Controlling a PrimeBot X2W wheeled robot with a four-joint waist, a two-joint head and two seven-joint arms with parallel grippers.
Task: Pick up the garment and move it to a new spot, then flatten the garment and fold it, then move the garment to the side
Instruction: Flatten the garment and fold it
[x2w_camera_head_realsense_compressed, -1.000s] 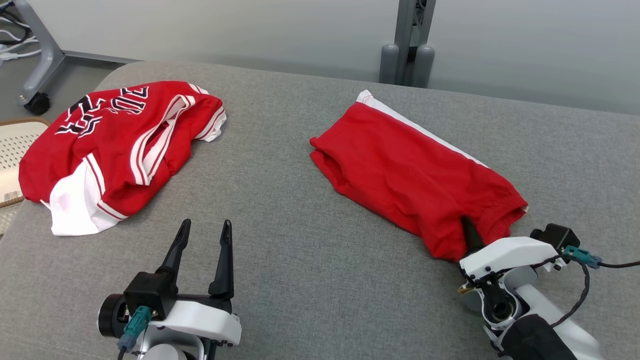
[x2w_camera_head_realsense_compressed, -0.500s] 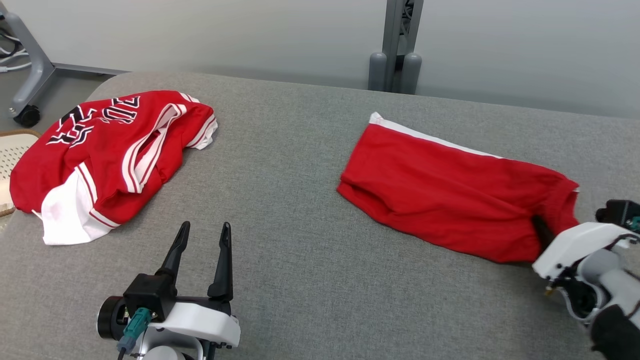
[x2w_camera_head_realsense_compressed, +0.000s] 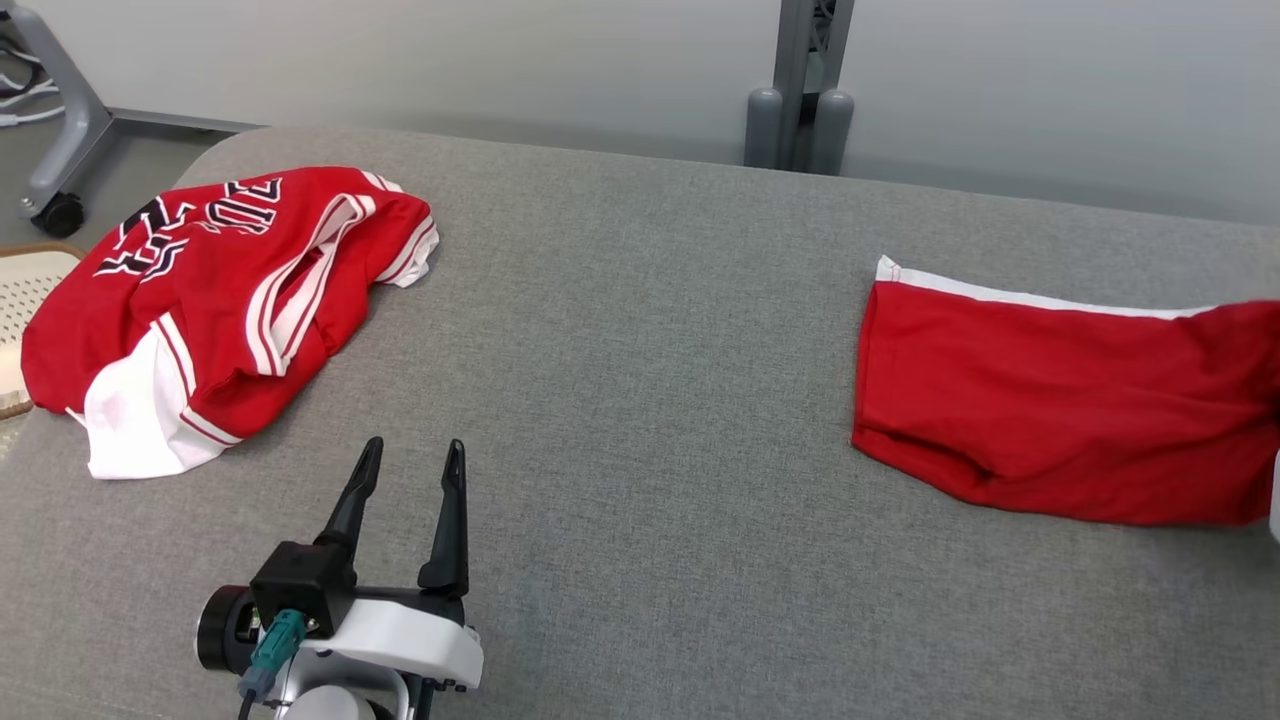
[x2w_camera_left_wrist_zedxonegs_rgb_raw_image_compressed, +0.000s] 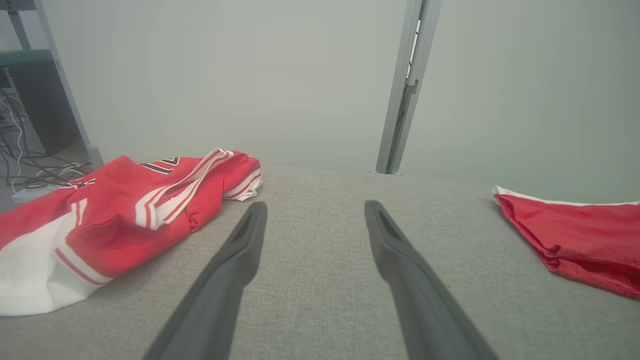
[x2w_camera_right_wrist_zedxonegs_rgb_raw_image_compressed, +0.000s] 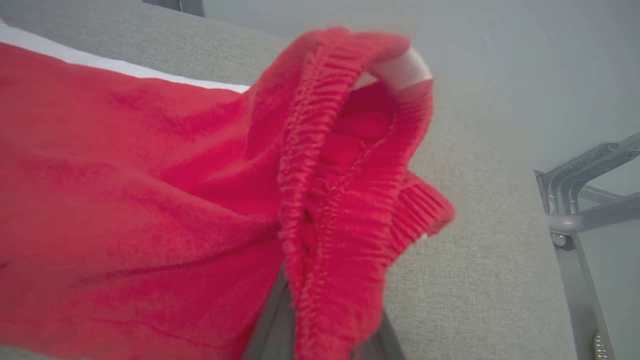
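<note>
We see the red shorts (x2w_camera_head_realsense_compressed: 1050, 410) lying stretched out by the bench's (x2w_camera_head_realsense_compressed: 640, 300) right edge, their white side stripe (x2w_camera_head_realsense_compressed: 1030, 298) turned toward the far edge and their right end running out of the head view. In the right wrist view the right gripper (x2w_camera_right_wrist_zedxonegs_rgb_raw_image_compressed: 320, 325) is clamped on the gathered elastic waistband (x2w_camera_right_wrist_zedxonegs_rgb_raw_image_compressed: 345, 165), which bunches up off the grey cloth; we make out just the roots of its dark fingers (x2w_camera_right_wrist_zedxonegs_rgb_raw_image_compressed: 267, 330) under the fabric. Well apart, near the bench's far left corner, a red and white jersey (x2w_camera_head_realsense_compressed: 200, 290) lies crumpled, with black lettering. Our left gripper (x2w_camera_head_realsense_compressed: 413, 450) sits over the near edge between the two garments, fingers spread wide and grasping nothing. A grey post (x2w_camera_head_realsense_compressed: 800, 90) rises behind the far edge.
</note>
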